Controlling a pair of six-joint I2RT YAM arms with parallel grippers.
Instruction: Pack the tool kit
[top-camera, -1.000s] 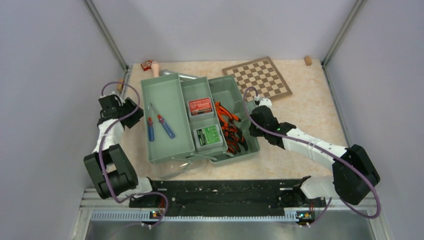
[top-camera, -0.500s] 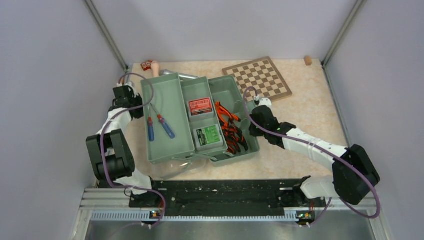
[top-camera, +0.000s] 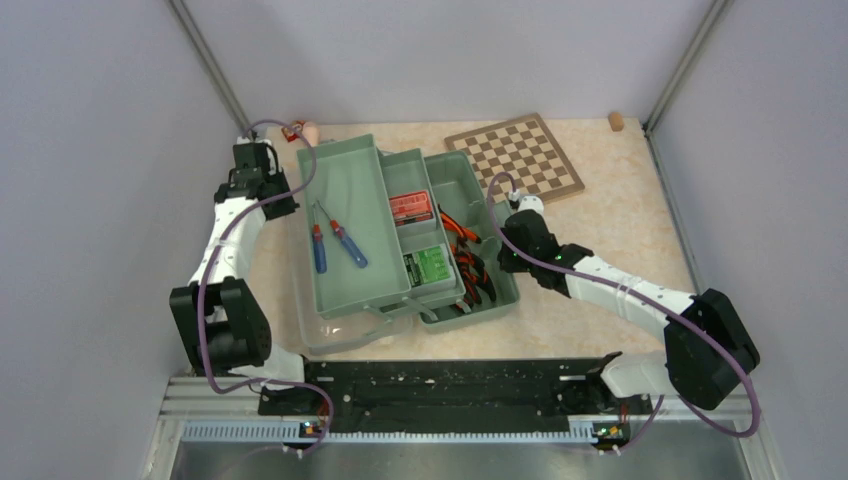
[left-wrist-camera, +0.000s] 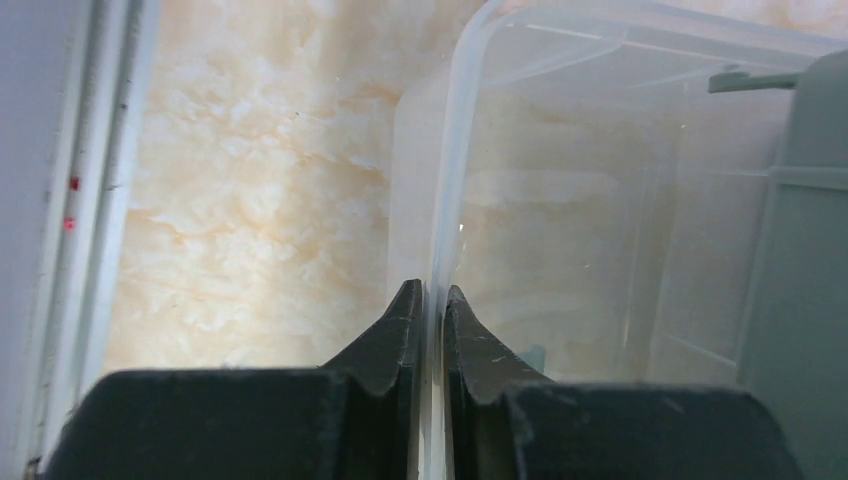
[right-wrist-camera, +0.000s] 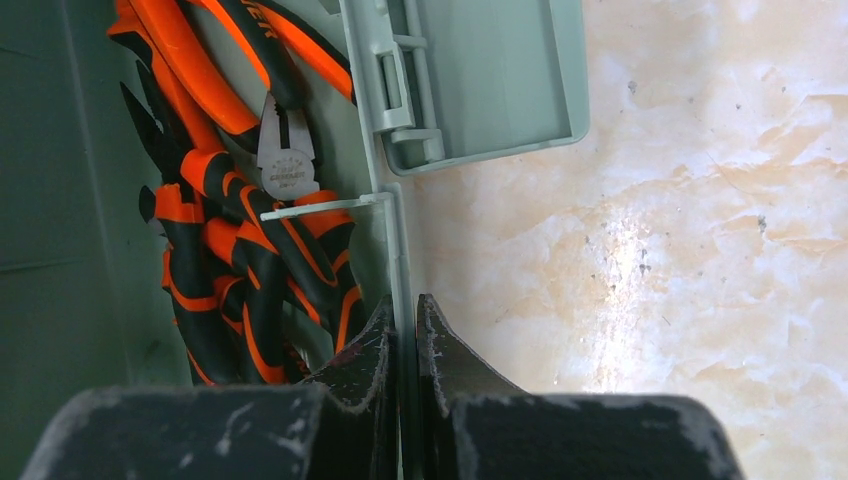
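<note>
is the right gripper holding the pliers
No, the right gripper is clamped on the side wall of the toolbox, while the pliers lie loose inside it.

two arms, same build. left arm (top-camera: 228, 240): white shell links between black joint housings, a big rounded black block at the elbow. right arm (top-camera: 625, 290): likewise, with a small green light (top-camera: 556, 262) on the black wrist housing. a mauve cable (top-camera: 488, 195) loops loose along each arm. both bases are bolted to a black rail (top-camera: 440, 385) with tiny lit dots near its ends. left gripper (left-wrist-camera: 430, 295), right gripper (right-wrist-camera: 403, 305): jaws matte black, wedge-shaped, tapering to points, faces scuffed pale.
</note>
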